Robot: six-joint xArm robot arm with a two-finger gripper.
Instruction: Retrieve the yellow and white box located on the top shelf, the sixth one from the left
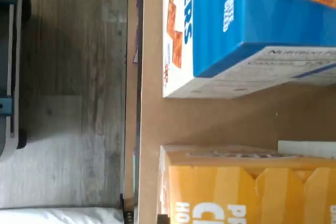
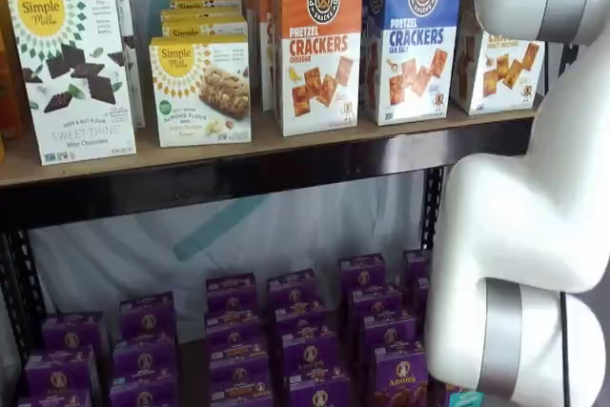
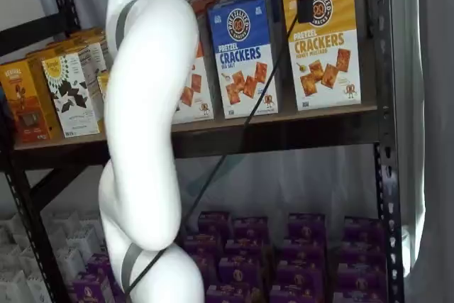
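The yellow and white box (image 3: pixel 323 47) stands at the right end of the top shelf (image 3: pixel 284 120), next to the blue-topped carton (image 3: pixel 245 54). In a shelf view the white arm (image 2: pixel 534 188) hides its upper part, and only its white lower part (image 2: pixel 498 69) shows. In the wrist view its yellow top (image 1: pixel 247 187) lies close below the camera, with bare board between it and the blue carton (image 1: pixel 252 24). My gripper (image 3: pixel 306 15) hangs from the other shelf view's top edge in front of the box's upper left part. Only a black finger, a cable and a small white and grey piece of its body show.
The orange-topped carton (image 2: pixel 319 45) stands left of the blue one (image 2: pixel 412 40). Simple Mills boxes (image 2: pixel 200 88) fill the shelf's left part. Small purple boxes (image 2: pixel 295 340) sit on the lower level. A black upright (image 3: pixel 379 104) stands just right of the yellow box.
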